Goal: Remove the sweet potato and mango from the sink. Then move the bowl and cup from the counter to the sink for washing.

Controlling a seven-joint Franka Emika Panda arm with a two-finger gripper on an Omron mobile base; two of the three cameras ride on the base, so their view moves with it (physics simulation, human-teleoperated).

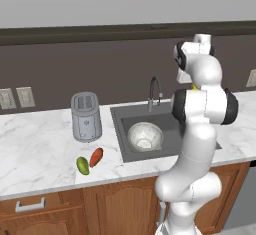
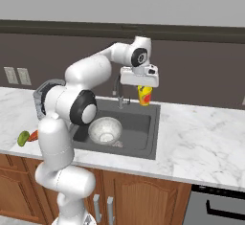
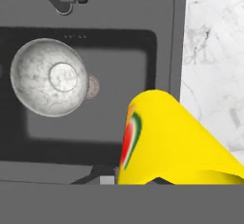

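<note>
The gripper (image 2: 144,95) is clamped on the small yellow cup (image 2: 144,95) above the dark grey sink (image 2: 148,128). The mottled whitish bowl (image 2: 105,130) sits in the basin

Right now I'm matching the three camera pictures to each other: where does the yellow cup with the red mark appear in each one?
Left base view: a yellow sliver of the cup peeks out right of centre, behind the arm.
Right base view: centre, hanging below the end effector, above the sink's back edge.
Hand view: lower right, large and close.
Shared landmark: the wide round mottled whitish-grey bowl in the dark grey sink.
</note>
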